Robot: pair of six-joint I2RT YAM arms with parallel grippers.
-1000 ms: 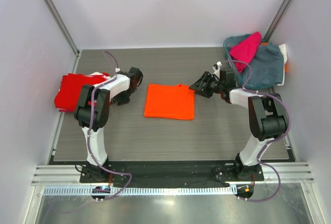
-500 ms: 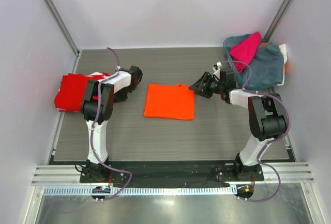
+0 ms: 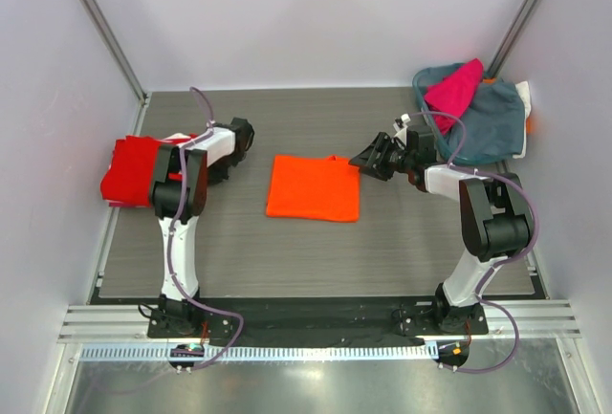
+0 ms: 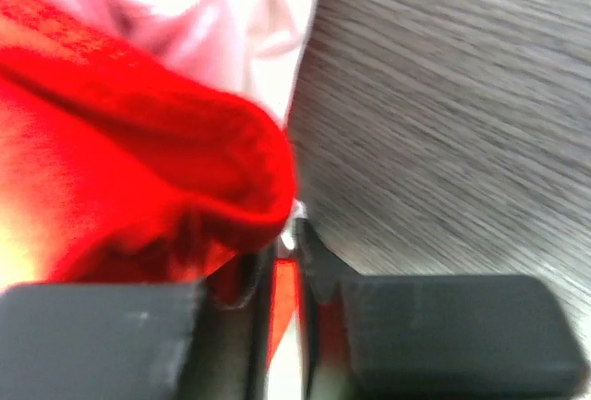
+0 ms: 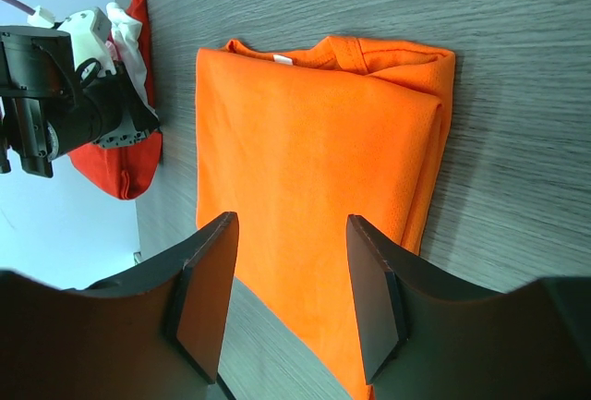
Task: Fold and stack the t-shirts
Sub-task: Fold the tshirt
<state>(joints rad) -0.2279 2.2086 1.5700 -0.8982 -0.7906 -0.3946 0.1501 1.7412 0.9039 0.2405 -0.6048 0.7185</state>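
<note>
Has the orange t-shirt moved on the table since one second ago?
No. The orange t-shirt lies in the same place as before, at the same distance from the far edge of the table.

Grey wood-grain table [image 3: 316, 251] with folded orange t-shirt [image 3: 314, 187] mid-table, red t-shirt [image 3: 129, 170] left, grey-blue heap [image 3: 492, 122] far right

the top view looks down from above and behind the arms, far enough back to take in the whole table [image 3: 316, 251]. the left wrist view sits very close over the left gripper [image 4: 286, 243], blurred, facing a fold of the red shirt [image 4: 138, 141] and bare table beside it. the right wrist view looks past the right gripper [image 5: 291, 223] from farther back, tilted sideways, across the orange shirt [image 5: 314, 187] to the left arm [image 5: 65, 114]; the top view shares all of these.
</note>
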